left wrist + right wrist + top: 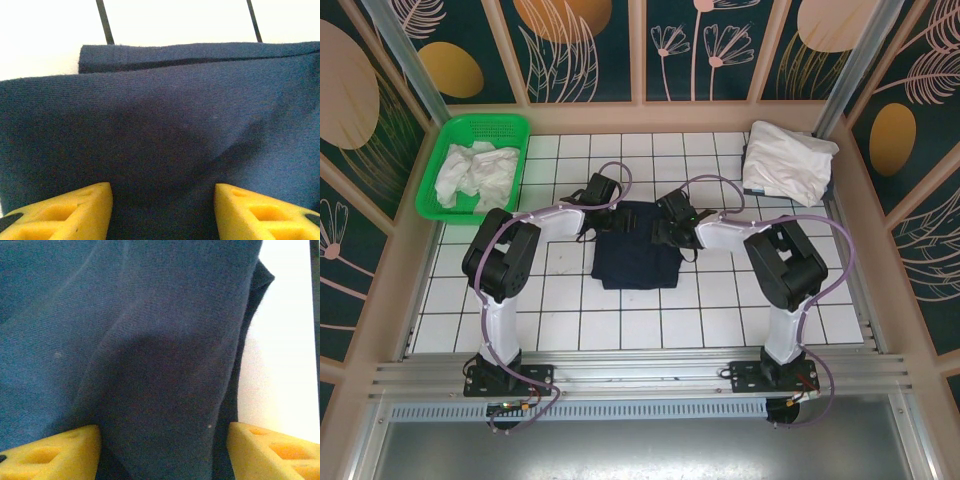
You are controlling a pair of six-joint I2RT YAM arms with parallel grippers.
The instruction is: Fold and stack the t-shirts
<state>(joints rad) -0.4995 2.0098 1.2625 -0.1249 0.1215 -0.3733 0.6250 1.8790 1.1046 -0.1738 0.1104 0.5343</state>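
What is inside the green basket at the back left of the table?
Crumpled white t-shirts lie heaped in the green basket. How many there are, and whether anything lies beneath them, is hidden by the top folds.

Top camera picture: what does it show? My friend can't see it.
A folded dark navy t-shirt lies on the white tiled table, the left gripper and right gripper down at its far edge. White t-shirts sit crumpled in a green basket far left; another white pile lies far right.
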